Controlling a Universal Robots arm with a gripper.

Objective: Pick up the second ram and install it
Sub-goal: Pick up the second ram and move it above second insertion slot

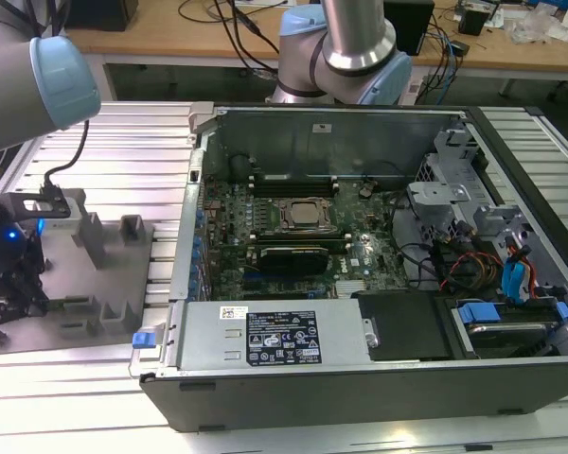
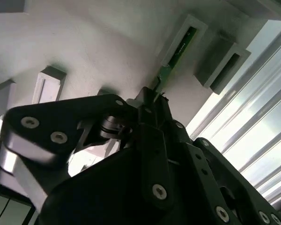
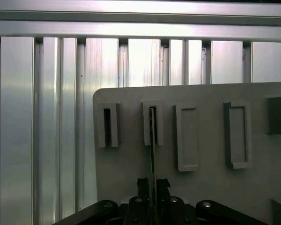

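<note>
Tool (image 3: 153,183) pinching second ram (image 2: 166,72), far end in grey holder block (image 3: 145,123) slot.

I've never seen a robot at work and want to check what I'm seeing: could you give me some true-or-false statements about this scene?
1. The thin green circuit-board stick stands in a slot of a grey plastic holder block. True.
2. The black gripper hangs over the open black computer case. False: it is at the stick, over the grey holder plate, to the exterior view's left of the case.
3. The case lies open, its green motherboard showing. True.
4. The plate rests on bare wood. False: it rests on ribbed aluminium.
</note>
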